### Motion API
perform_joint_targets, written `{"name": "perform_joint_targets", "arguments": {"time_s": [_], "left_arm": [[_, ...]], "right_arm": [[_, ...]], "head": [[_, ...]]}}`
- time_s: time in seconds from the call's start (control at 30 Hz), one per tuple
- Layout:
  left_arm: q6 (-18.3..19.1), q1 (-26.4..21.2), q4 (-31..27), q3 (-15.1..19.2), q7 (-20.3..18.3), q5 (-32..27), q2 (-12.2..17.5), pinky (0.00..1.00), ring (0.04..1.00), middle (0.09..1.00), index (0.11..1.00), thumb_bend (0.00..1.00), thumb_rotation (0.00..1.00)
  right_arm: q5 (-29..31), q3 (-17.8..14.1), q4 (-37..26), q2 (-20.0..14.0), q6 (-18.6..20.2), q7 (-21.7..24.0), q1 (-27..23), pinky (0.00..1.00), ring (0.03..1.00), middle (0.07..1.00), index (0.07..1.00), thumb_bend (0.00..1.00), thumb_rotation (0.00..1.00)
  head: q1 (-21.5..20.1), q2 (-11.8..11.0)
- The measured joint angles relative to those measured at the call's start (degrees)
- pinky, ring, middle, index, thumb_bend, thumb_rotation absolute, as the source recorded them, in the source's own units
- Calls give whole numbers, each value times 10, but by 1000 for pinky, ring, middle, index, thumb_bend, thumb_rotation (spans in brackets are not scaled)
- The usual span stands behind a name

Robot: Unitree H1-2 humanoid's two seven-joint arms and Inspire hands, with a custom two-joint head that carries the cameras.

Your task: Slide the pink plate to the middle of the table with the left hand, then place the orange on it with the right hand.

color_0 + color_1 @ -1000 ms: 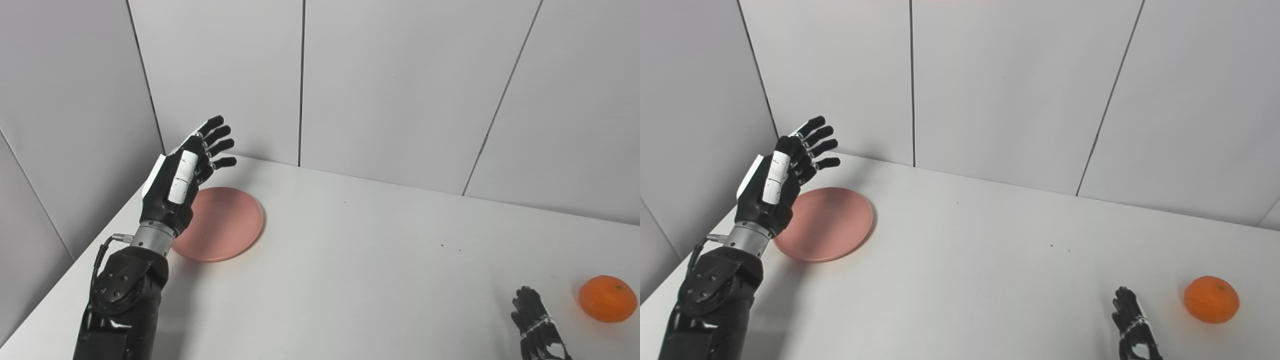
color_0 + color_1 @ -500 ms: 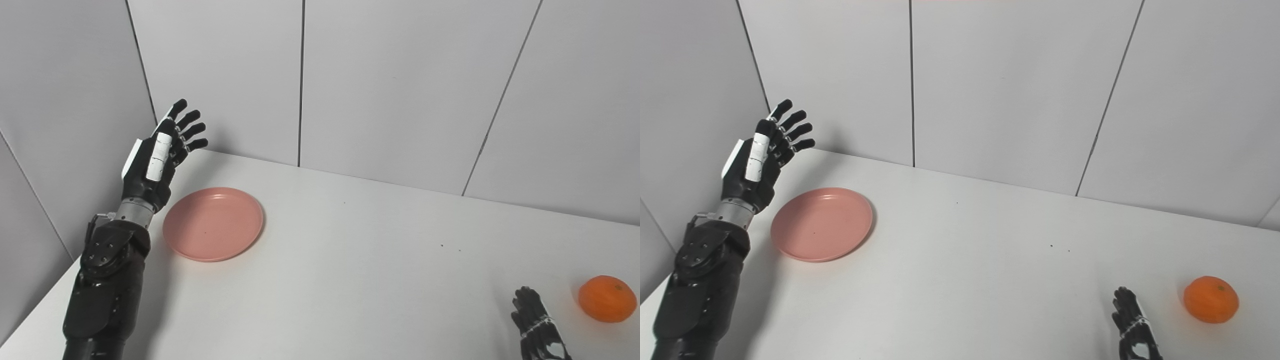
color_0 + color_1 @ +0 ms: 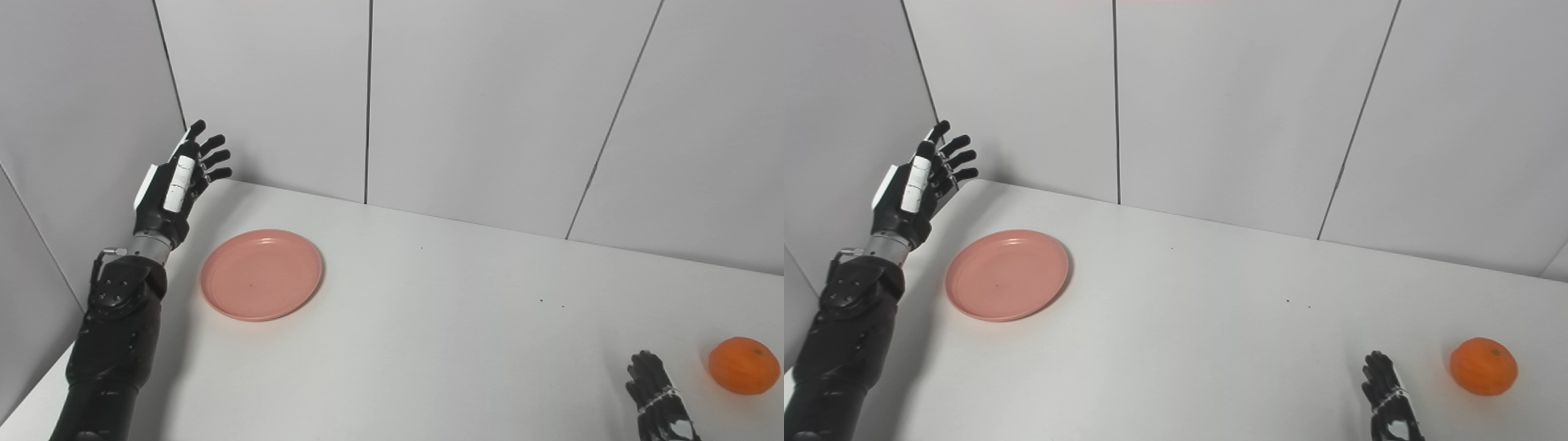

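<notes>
Moving away to the far left, the left hand (image 3: 174, 187) is raised with fingers apart, empty. Pink plate (image 3: 262, 274) lies on the bench's (image 3: 429, 343) left side; the orange (image 3: 743, 365) sits near the right hand (image 3: 658, 404), whose state I cannot tell.

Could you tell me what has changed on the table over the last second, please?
The left hand, open and holding nothing, has swung away to the left of the pink plate, which it partly covered a second ago, and now sits near the left wall. The plate itself, the orange and the right hand have stayed where they were.
</notes>
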Motion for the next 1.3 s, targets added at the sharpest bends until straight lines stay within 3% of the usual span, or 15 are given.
{"name": "perform_joint_targets", "arguments": {"time_s": [0.33,0.5,0.73,0.87,0.97,1.3], "left_arm": [[-42,-17,102,-11,-3,16,18,660,823,828,937,966,845],[-60,-26,143,-14,-2,28,28,732,836,840,934,949,833],[-63,-31,165,-15,-7,27,27,753,857,871,952,918,823],[-69,-36,208,-18,-22,18,26,754,854,873,968,913,827],[-86,-37,242,-28,-22,28,23,749,836,827,959,923,849],[-136,-60,323,-39,-21,28,22,766,858,880,955,951,827]], "right_arm": [[0,0,-1,0,0,0,1,931,930,911,884,863,1000],[1,0,-1,0,0,1,1,930,929,908,884,861,1000],[0,0,-1,0,0,0,1,953,939,918,889,865,1000],[1,0,-1,0,0,1,1,942,935,913,885,856,997],[0,0,-2,-1,0,0,1,937,934,911,882,854,999],[3,0,-3,0,0,1,2,929,929,906,879,839,993]], "head": [[-2,4],[-3,4],[-6,8],[-6,8],[-8,10],[-11,15]]}}
